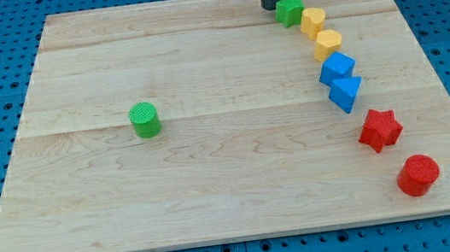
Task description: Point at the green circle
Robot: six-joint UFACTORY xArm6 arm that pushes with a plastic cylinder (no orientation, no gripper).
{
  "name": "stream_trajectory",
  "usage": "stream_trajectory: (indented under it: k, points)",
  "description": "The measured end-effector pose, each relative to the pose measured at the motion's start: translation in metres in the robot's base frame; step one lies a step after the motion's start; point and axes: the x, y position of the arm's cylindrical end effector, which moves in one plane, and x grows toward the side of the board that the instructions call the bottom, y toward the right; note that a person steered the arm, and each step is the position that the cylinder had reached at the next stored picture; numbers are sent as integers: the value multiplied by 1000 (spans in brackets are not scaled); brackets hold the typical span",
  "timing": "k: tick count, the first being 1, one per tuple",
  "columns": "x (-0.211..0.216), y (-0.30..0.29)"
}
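The green circle stands alone on the left half of the wooden board. My tip rests near the view's top, right of centre, just left of the green star and almost touching it. The tip is far from the green circle, up and to the view's right of it.
A curved row of blocks runs down the right side: green star, yellow block, yellow block, blue block, blue triangle, red star, red circle. Blue pegboard surrounds the board.
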Motion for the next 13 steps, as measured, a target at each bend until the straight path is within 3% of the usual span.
stream_trajectory:
  k: [1,2,4,5,6,7,8,9,10,11,12,13]
  points:
    - [10,31]
    - [17,20]
    - [-17,-39]
    - [56,-97]
    - [187,-67]
    - [275,-120]
    - [202,-162]
    - [160,-138]
    - [240,-124]
    - [249,-218]
    - [229,-284]
    - [220,-296]
